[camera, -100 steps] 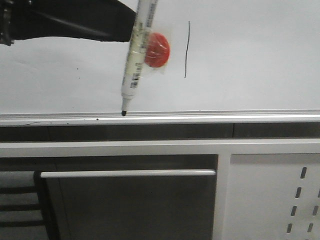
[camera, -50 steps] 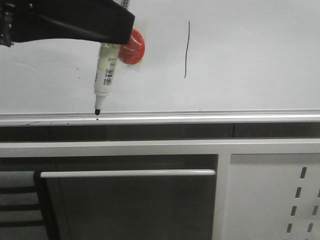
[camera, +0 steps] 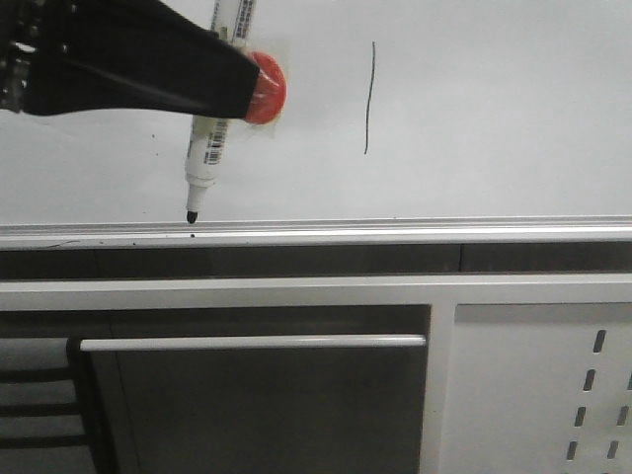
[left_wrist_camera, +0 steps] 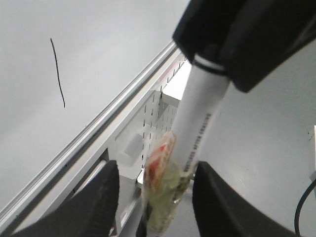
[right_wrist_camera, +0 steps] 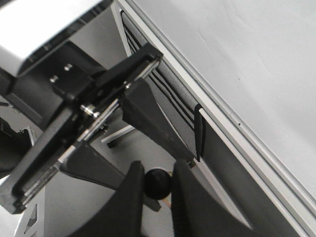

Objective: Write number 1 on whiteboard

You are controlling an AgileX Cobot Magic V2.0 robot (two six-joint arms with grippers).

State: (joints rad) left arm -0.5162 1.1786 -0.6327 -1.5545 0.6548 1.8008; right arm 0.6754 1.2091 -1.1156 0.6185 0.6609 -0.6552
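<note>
The whiteboard (camera: 494, 118) fills the upper front view, with its silvery rail (camera: 395, 229) below. The number 1 (camera: 369, 99) is a thin dark stroke on it, also seen in the left wrist view (left_wrist_camera: 57, 73). My left gripper (camera: 232, 84) reaches in from the left and is open around a white marker (camera: 209, 148) that has a red disc (camera: 269, 87) taped to it. The marker points down, left of the stroke, its black tip (camera: 190, 214) just above the rail. In the left wrist view the marker (left_wrist_camera: 197, 118) runs between the fingers (left_wrist_camera: 103, 197). My right gripper (right_wrist_camera: 157, 168) is shut on the marker.
Below the rail are a dark panel with a pale bar handle (camera: 252, 343) and a grey perforated panel (camera: 553, 395). In the right wrist view a black stand frame (right_wrist_camera: 74, 123) lies beyond the fingers, and the marker's black round end is between them.
The right gripper has carried the marker leftward, away from the stroke. Its tip, which hung in front of the rail, now hangs slightly above it. The stroke is unchanged.
</note>
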